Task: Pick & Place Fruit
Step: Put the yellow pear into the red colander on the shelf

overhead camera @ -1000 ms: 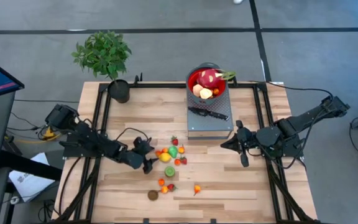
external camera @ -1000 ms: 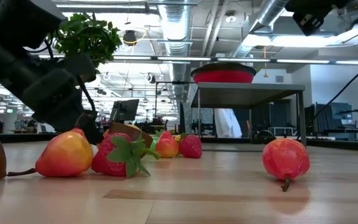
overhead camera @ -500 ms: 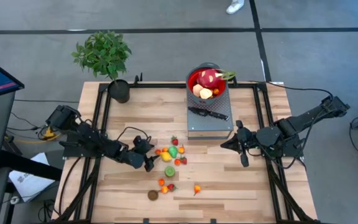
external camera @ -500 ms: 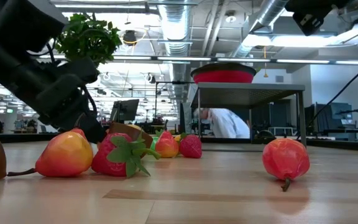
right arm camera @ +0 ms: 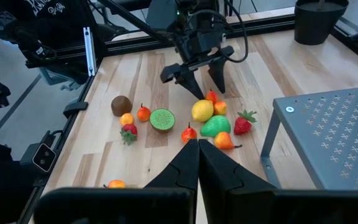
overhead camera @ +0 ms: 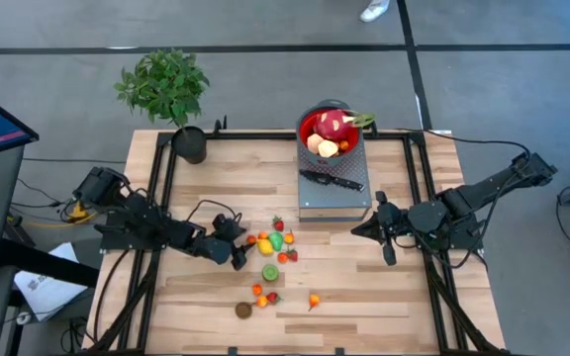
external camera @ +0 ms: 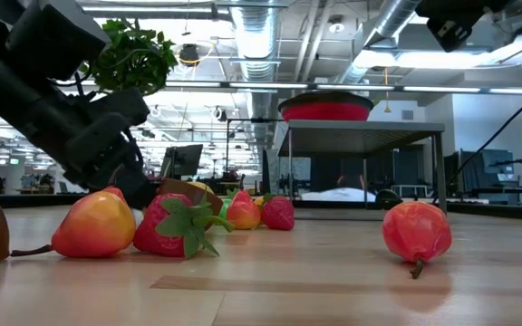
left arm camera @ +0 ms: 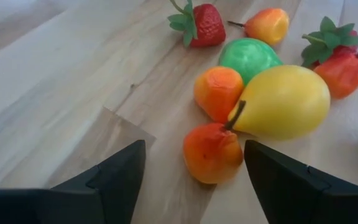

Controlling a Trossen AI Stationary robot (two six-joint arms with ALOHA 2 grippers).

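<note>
Small toy fruits lie loose on the wooden table (overhead camera: 384, 287): a cluster (overhead camera: 270, 242) with a yellow one (left arm camera: 284, 102), a green one (left arm camera: 250, 56), orange ones and strawberries. A kiwi half (overhead camera: 269, 272), a brown fruit (overhead camera: 243, 310) and more red and orange ones lie nearer. My left gripper (overhead camera: 236, 245) (left arm camera: 194, 186) is open just left of the cluster, its fingers either side of a small orange-red fruit (left arm camera: 213, 152) without touching it. The dragon fruit (overhead camera: 332, 124) sits in the red bowl (overhead camera: 307, 127). My right gripper (overhead camera: 376, 229) (right arm camera: 197, 149) is shut, hovering right of the fruit.
The bowl stands on a grey perforated platform (overhead camera: 336, 198) at the table's far middle, with the black-handled knife (overhead camera: 332, 180) in front of it. A potted plant (overhead camera: 171, 94) stands at the far left corner. Black rails frame the table. Bare wood lies along the near right.
My left arm's wrist has shifted a little in the low view, while its gripper stays open beside the fruit cluster. A person in the room behind the table has bent down low. No fruit has moved.
</note>
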